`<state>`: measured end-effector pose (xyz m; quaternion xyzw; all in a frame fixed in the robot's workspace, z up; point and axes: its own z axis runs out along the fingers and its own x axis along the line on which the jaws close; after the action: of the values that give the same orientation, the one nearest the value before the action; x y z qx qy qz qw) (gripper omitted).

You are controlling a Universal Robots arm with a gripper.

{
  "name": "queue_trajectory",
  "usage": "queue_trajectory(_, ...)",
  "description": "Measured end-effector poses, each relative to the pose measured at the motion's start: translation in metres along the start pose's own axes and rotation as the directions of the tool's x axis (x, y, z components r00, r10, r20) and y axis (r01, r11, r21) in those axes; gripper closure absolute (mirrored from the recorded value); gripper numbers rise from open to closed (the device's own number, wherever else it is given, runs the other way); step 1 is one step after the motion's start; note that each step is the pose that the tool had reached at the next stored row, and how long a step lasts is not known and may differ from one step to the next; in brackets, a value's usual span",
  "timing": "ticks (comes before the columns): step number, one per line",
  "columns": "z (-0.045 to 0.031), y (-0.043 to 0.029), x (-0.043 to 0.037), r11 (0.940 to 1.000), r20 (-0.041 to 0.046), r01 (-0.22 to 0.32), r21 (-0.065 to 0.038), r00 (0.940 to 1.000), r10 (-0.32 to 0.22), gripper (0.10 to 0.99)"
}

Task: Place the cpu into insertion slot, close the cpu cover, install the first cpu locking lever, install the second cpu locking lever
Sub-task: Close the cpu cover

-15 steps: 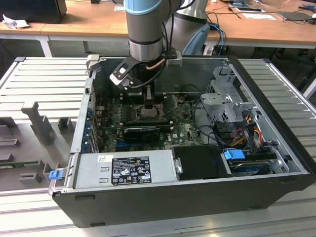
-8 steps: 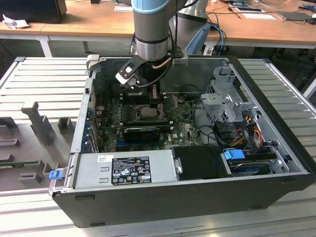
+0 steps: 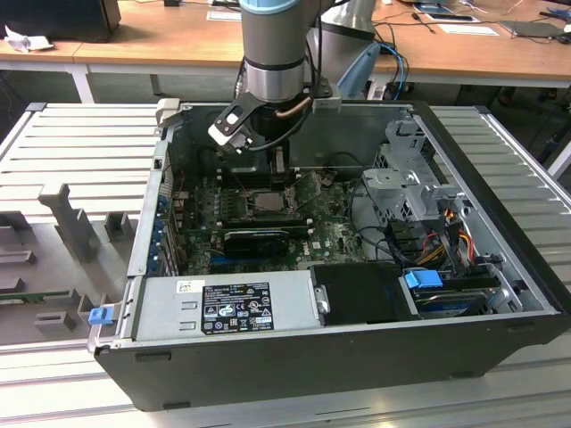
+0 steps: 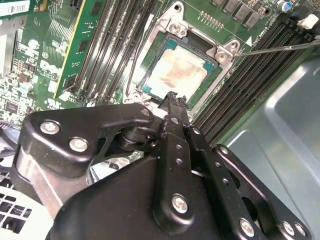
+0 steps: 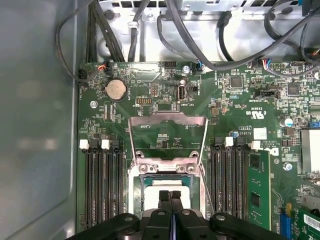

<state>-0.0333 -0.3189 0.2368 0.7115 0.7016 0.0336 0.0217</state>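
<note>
The cpu (image 4: 175, 75) lies flat in the insertion slot (image 5: 150, 181), its pale top facing up, on the green board in the open computer case (image 3: 500, 267). The cpu cover (image 5: 167, 118) stands swung open behind the slot, the board showing through its square cut-out. My gripper (image 5: 170, 195) is shut, its black fingertips (image 4: 172, 100) pressed together with nothing between them, hovering just over the near edge of the cpu. A thin wire lever (image 4: 280, 47) sticks out free beside the slot. In the exterior view my gripper (image 3: 263, 178) hangs over the slot.
Long black memory slots (image 5: 100, 185) flank the socket on both sides, with a green memory stick (image 5: 257, 185) in one. Black cables (image 5: 200, 35) loop past the board's far edge. A power supply (image 3: 223, 308) and drive cage (image 3: 406, 192) fill the case's sides.
</note>
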Motion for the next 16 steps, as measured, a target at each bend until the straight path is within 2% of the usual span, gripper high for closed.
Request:
queue_trajectory(9, -0.0148, 0.0015, 0.0005, 1.0000, 0.0006, 0.000, 0.000, 1.0000, 0.000, 0.980)
queue_trajectory(16, -0.0207, 0.0042, 0.0007, 1.0000, 0.0005, 0.000, 0.000, 1.0000, 0.000, 0.980)
